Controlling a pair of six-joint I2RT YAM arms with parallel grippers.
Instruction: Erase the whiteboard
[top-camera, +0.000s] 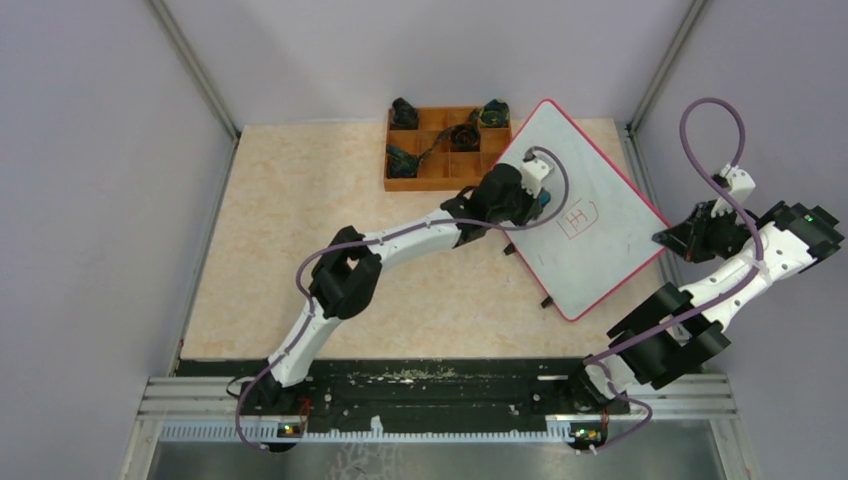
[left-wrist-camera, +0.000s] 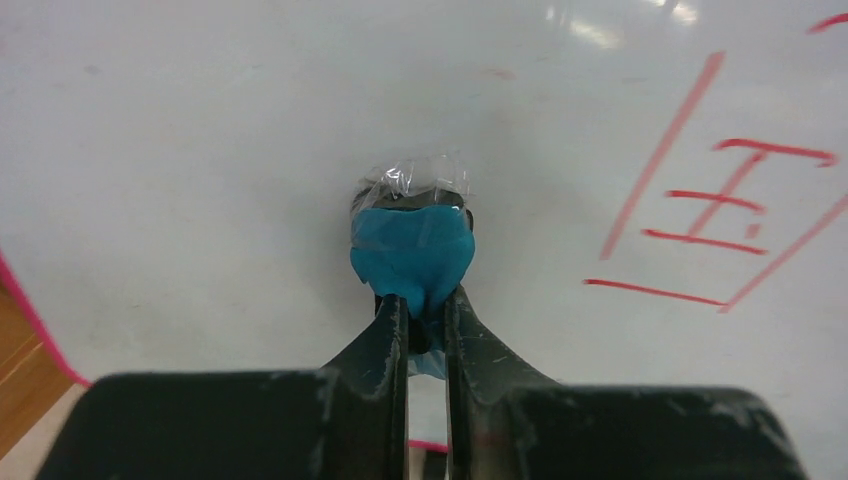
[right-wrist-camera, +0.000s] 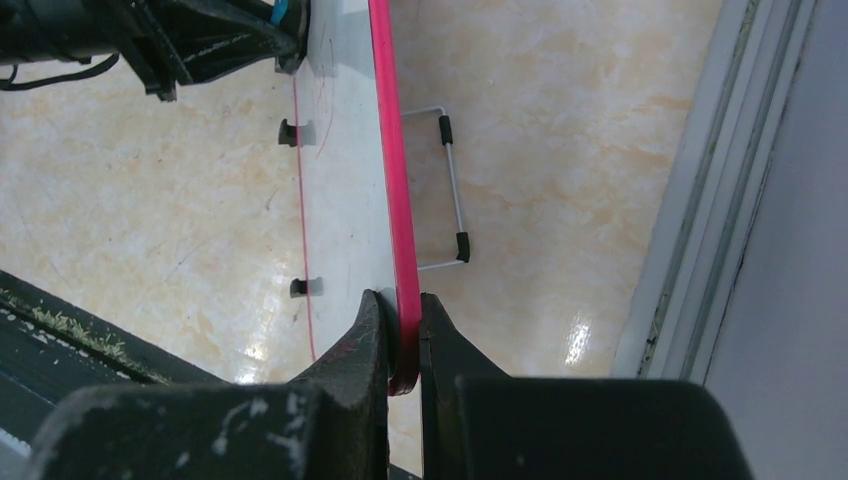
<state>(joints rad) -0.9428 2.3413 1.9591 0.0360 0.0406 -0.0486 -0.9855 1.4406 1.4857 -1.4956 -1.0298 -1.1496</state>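
The whiteboard (top-camera: 610, 260) is a glossy white rectangle with a thin red rim and rounded corners. It is propped at a slant, cornerwise, over the beige marbled tabletop (top-camera: 300, 220), with its far corner just beside the orange compartment tray (top-camera: 388, 150).

The left arm reaches out long over the board's far-left part. The left gripper (left-wrist-camera: 425, 300) is closed on a soft, crumpled teal wad (left-wrist-camera: 412, 250) topped with clear film (left-wrist-camera: 410, 180), and the wad is pressed to the white surface. Red marks (left-wrist-camera: 720, 220), a boxed scribble, sit just right of the wad.

The right arm is folded at the board's right side. The right gripper (right-wrist-camera: 403, 310) pinches the red rim between its dark, scuffed jaws. A thin wire leg (right-wrist-camera: 455, 185) with black tips shows behind the board. The board's underside is hidden.
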